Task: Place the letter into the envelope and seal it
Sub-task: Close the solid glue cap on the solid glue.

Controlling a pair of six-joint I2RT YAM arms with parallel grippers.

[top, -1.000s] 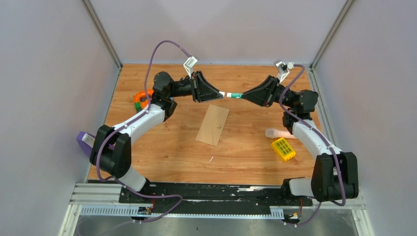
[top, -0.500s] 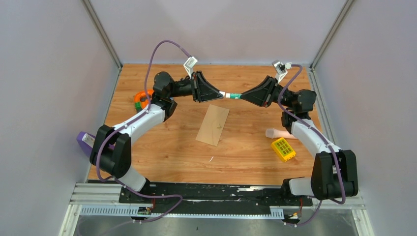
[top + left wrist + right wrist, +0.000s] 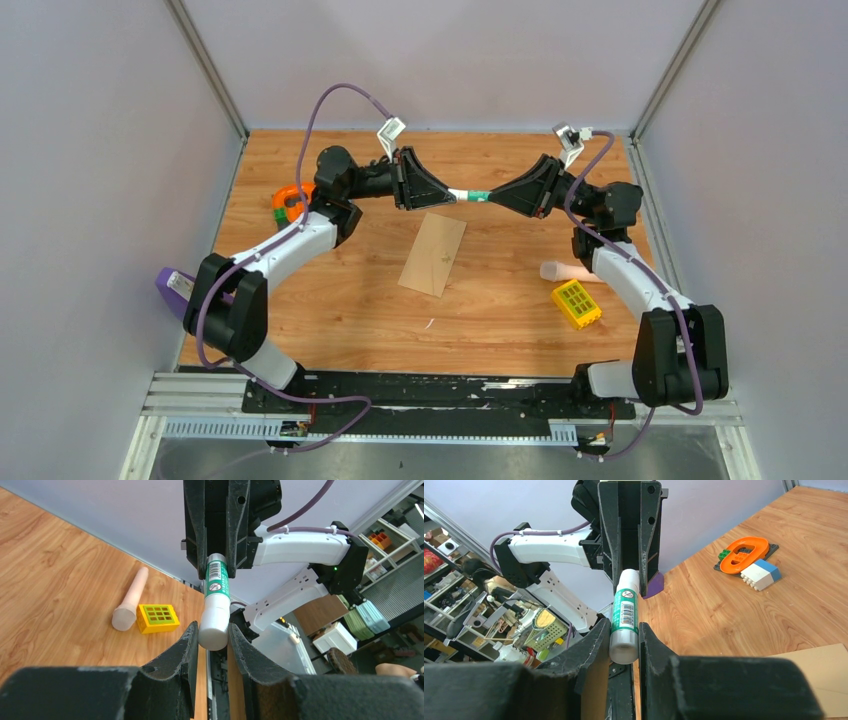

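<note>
At the far left a purple object (image 3: 172, 285) is cut off by the table (image 3: 350, 300) edge, and what it is cannot be told. Further in sits an orange and green toy (image 3: 290, 203), clear of the work. The left pincer (image 3: 212, 630) is raised over the back of the table and pinches the white end of a glue stick (image 3: 468, 194), probably its cap. The stick bridges the gap horizontally, and the right pincer (image 3: 623, 627) pinches the other end, at the foot of the green labelled body. Gripping opposite ends like this lets the arms push the cap back on, after it was apart from the body a moment ago. No gap between cap and body shows. The envelope (image 3: 433, 253) lies flat on the table, below and slightly left of the stick, untouched by either arm. From above its flap and seams are too faint to read, so whether it is open cannot be told. The letter cannot be made out as a separate sheet; it may be inside. To the right lie a pale pink cylinder (image 3: 563, 270) and a yellow gridded block (image 3: 577, 304).
</note>
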